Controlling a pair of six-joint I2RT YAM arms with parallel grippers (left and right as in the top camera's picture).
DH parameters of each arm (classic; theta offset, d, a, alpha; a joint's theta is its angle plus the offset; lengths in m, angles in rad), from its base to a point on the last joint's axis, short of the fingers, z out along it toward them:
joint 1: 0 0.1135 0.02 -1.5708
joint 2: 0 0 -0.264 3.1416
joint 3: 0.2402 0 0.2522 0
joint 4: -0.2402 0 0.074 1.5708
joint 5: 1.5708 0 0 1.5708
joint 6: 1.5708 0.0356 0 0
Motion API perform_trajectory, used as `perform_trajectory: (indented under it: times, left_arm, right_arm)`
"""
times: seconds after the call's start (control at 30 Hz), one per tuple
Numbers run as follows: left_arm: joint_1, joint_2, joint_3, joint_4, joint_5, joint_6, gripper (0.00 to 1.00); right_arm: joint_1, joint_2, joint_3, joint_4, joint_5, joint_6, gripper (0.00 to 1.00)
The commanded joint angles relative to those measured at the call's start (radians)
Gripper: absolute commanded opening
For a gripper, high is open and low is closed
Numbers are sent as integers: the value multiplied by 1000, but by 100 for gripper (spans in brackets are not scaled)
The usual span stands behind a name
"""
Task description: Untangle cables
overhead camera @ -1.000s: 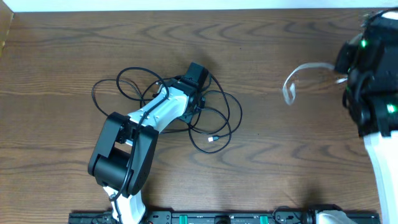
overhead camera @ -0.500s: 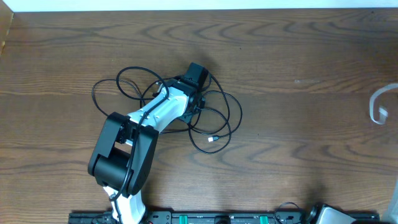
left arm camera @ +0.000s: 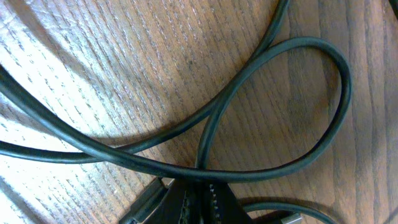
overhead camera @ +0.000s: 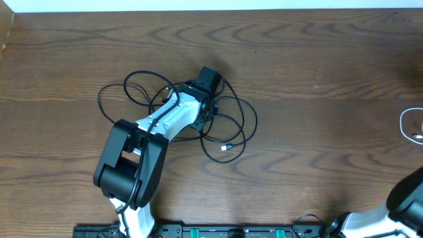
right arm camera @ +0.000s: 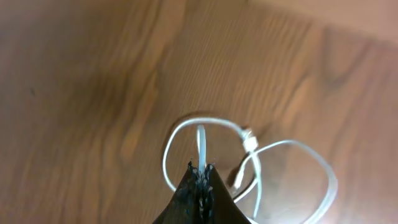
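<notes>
White cable [right arm camera: 200, 142] hauled to far right of table [overhead camera: 297, 53], well apart from black cables [left arm camera: 305, 42]; right gripper [right arm camera: 201, 169] clamped on it. Left gripper [left arm camera: 193, 186] closed, pinning black tangle. Separation looks done.

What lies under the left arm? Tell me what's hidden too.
Loops of black cable pass under the left arm, emerging on both sides. Their crossings beneath it are covered.

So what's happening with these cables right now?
The left gripper is shut on a strand of the black cables, which lie looped in a tangle left of the table's middle. The right gripper is shut on the white cable, apart from that tangle at the table's far right edge.
</notes>
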Motion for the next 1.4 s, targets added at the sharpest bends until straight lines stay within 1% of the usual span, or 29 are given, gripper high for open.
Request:
perform_trajectory:
  times: [0.0, 0.03, 0.07, 0.13, 0.2, 0.4, 0.43, 0.47, 0.7, 0.83, 0.93, 1.07, 1.27, 1.33, 1.37]
  left_arm:
    - [1, 3, -6, -9, -29, 14, 8]
    - [1, 3, -6, -9, -29, 14, 8]
    - [1, 3, -6, -9, -29, 14, 8]
    - [1, 3, -6, -9, -29, 14, 8]
    - [1, 3, -6, -9, -29, 14, 8]
    - [1, 3, -6, -9, -29, 14, 8]
    - [1, 3, -6, -9, -29, 14, 8]
    - [1, 3, -6, -9, -29, 14, 8]
    - [1, 3, -6, -9, -29, 14, 8]
    - [1, 3, -6, -9, -29, 14, 8]
    - [1, 3, -6, -10, -29, 14, 8]
    - [1, 3, -6, -9, -28, 14, 8]
    - [1, 3, -6, -10, -28, 14, 8]
    - [0, 3, -6, -10, -28, 14, 8]
    - [0, 4, -6, -10, -28, 14, 8]
  right_arm:
    - [-27, 95, 1, -12, -200, 13, 2]
    - [-28, 115, 1, -17, -224, 13, 4]
    - [-29, 137, 1, -24, -243, 13, 9]
    - [-28, 176, 1, -40, -261, 4, 26]
    - [-26, 211, 1, -51, -262, -6, 37]
    - [-30, 303, 1, -51, -259, -103, 70]
    - [-30, 322, 1, -51, -259, -107, 75]
    - [-30, 334, 1, -51, -262, -106, 77]
    - [-28, 413, 1, -37, -381, -110, 86]
    - [-21, 453, 1, 22, -414, -148, 89]
    - [-20, 489, 1, 105, -463, -191, 94]
    - [-20, 551, 1, 228, -574, -263, 95]
    - [-20, 683, 1, 437, -571, -262, 91]
    - [-20, 713, 1, 513, -609, -259, 89]
    - [-20, 717, 1, 565, -650, -233, 89]
